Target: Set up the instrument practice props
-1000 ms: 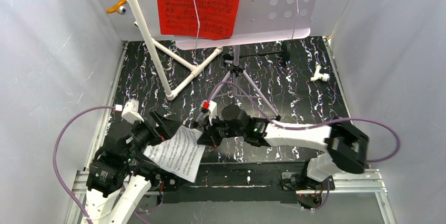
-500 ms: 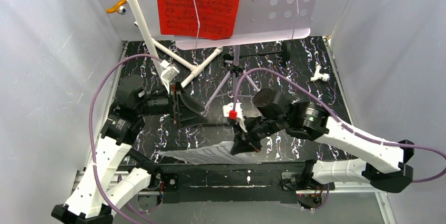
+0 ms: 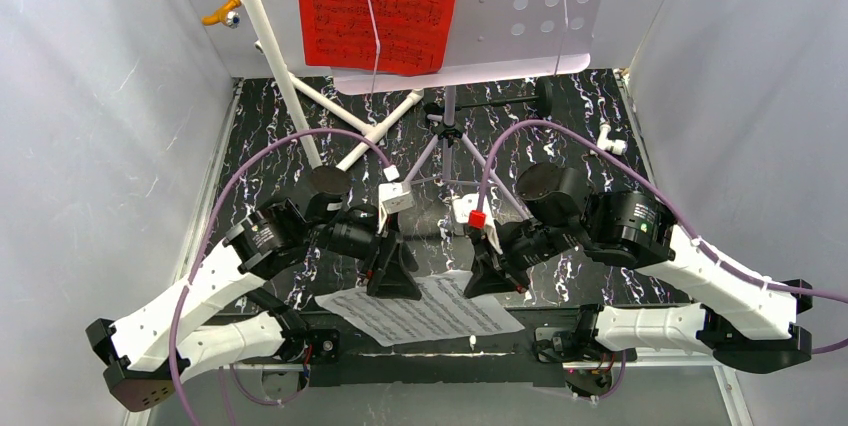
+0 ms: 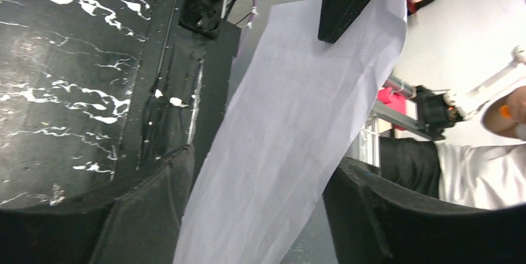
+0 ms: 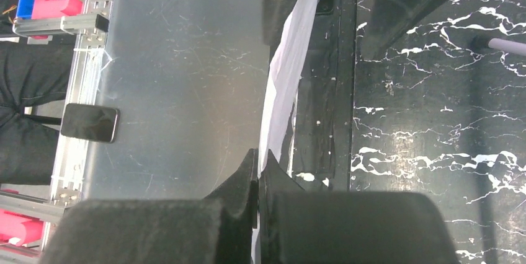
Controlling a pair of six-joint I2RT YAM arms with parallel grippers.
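Jaws, right gripper point(image 5: 257, 177): clenched on the far-right edge of the white music sheet point(image 3: 420, 314), the paper pinched flat between both fingers.

Jaws, left gripper point(image 3: 393, 281): released. In the left wrist view its fingers stand wide apart with the sheet running between them, not pressed by either.

White music sheet: held in the air above the near edge of the table point(image 3: 255, 136), between the two grippers and roughly level, printed side up. Not on the stand.

Music stand point(image 3: 530, 16): lilac perforated desk at the far side, upright on tripod legs spread on the black marbled surface.

Red music sheet point(image 3: 380, 6): resting on the left half of the desk, lower edge on the ledge. Counted as placed.

Right half of the desk: bare holes showing, no paper on it.

Microphone point(image 3: 543, 96): small dark shape with a thin rod, far right of the stand's post, partly under the ledge. Upright or lying, cannot tell.

PVC pipe frame point(image 3: 300, 96): white, far left, beside the stand. Not part of the set.

Status, judged: one sheet of two is up. The white sheet is held by one gripper only, with the other placed around it as if to take a second hold.

Outstanding, judged: raise the white sheet and seat it on the free right half of the desk. The microphone's placement cannot be confirmed as finished.
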